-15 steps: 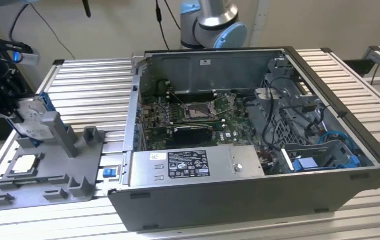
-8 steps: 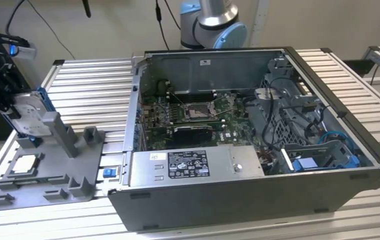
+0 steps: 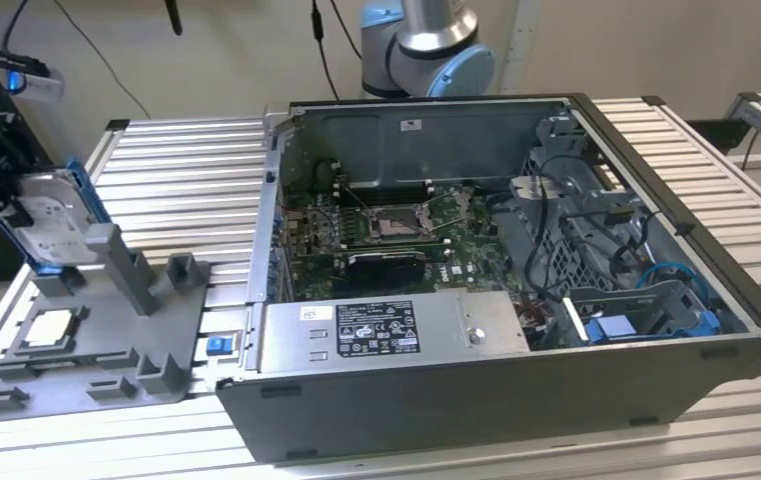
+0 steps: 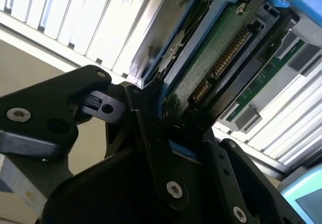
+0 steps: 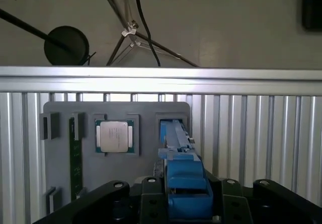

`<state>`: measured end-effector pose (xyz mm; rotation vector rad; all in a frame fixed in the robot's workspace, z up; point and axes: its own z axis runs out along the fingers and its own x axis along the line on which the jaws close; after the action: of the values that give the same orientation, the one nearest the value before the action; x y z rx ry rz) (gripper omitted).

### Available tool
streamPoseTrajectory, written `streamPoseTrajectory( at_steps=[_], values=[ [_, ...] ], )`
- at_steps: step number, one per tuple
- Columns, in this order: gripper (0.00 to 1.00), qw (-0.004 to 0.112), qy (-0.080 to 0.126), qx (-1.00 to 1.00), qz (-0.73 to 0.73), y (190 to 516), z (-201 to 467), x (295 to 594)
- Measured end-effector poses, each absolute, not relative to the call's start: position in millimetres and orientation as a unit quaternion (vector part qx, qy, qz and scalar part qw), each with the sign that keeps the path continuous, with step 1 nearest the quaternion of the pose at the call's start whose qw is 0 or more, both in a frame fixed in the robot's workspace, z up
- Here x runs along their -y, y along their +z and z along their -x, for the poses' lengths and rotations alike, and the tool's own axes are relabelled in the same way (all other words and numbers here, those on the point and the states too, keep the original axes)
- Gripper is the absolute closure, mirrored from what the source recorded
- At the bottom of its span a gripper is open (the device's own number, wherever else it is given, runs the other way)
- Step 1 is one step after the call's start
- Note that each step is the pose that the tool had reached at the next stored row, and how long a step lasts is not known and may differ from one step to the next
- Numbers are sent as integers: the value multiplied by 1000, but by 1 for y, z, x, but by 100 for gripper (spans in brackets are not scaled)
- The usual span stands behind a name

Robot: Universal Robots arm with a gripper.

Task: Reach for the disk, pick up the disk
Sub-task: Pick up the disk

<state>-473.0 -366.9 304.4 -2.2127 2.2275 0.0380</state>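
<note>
The disk (image 3: 41, 214) stands on edge at the far end of the grey fixture (image 3: 113, 345), on the exterior view's left: a silver drive in a blue bracket. My gripper (image 3: 4, 188) is at its upper edge, with the black fingers closed against the bracket. In the second wrist view the fingers (image 4: 147, 114) press the blue frame, and the disk's green circuit side (image 4: 211, 63) runs away from them. In the first wrist view the disk (image 5: 177, 148) is edge-on between the gripper's (image 5: 186, 196) jaws, its far end at the fixture's slot. It has not yet left the slot.
A small square silver chip (image 3: 53, 328) (image 5: 114, 136) lies in a pocket of the fixture beside the disk's slot. The open computer case (image 3: 674, 380) fills the middle and right of the slatted aluminium table (image 3: 180, 170). The arm's base (image 3: 420, 45) stands behind the case.
</note>
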Motion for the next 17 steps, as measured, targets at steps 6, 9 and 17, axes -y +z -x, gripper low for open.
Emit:
streamPoseTrajectory(
  at_steps=[6, 9, 17],
  values=[
    [100, 1, 12, -709, 705, 315, 473, 367],
    [100, 1, 12, -709, 705, 321, 473, 367],
    [100, 1, 12, -709, 705, 345, 473, 367]
  ],
)
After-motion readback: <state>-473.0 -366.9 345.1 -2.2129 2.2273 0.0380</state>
